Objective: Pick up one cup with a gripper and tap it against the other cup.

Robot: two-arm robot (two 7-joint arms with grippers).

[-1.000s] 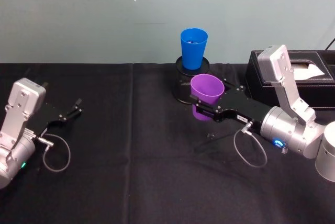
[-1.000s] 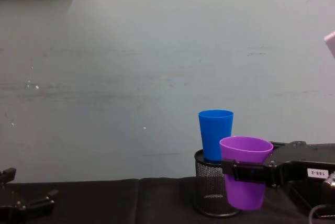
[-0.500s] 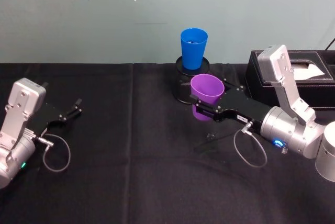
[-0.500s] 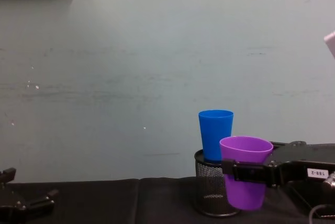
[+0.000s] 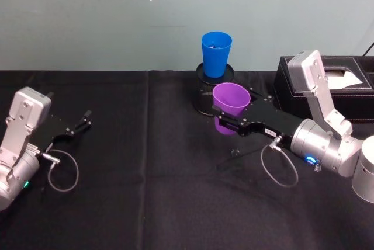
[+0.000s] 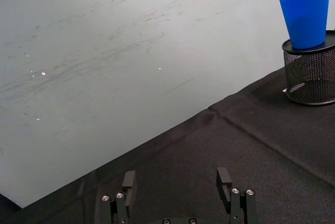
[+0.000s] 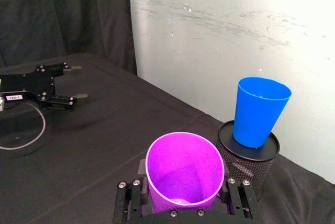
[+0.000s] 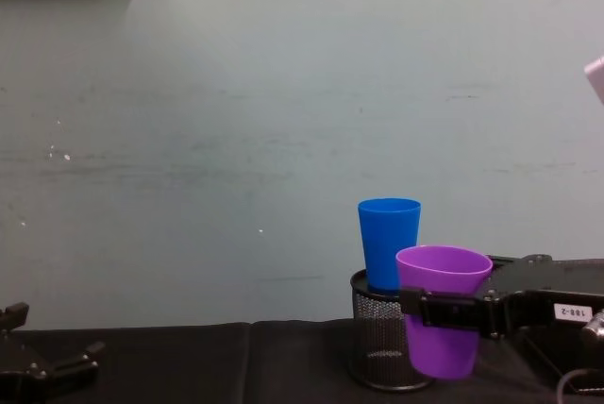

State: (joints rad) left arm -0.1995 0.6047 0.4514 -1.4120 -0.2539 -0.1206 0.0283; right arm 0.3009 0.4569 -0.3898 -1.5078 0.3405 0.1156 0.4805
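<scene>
While the right tool (image 5: pixel 228 122) is clamping the purple cup (image 5: pixel 231 104) around its upper wall, one flat black jaw is pressing on each side of the tumbler. The cup is staying upright with its mouth facing up. In the chest view the purple cup (image 8: pixel 442 314) is hanging with its base a little above the black tabletop (image 5: pixel 146 191). The right arm is reaching in from about 4 o'clock in the head view.

The blue cup (image 5: pixel 216 54) is standing upright on the flat top of an upturned black mesh pen holder (image 5: pixel 200 99), at about 11 o'clock from the purple cup and near the back wall. In the right wrist view the right tool (image 7: pixel 183 199) is showing the purple cup (image 7: pixel 183 169) just beside the pen holder (image 7: pixel 246 164), and a gap is separating it from the blue cup (image 7: pixel 259 111).

The left tool (image 5: pixel 79 122) is resting low over the tabletop at about 9 o'clock, well apart from both cups. Its fingers (image 6: pixel 128 181) are spreading wide with nothing between them.

A black tissue box (image 5: pixel 345 80) is sitting at about 2 o'clock, behind the right arm.
</scene>
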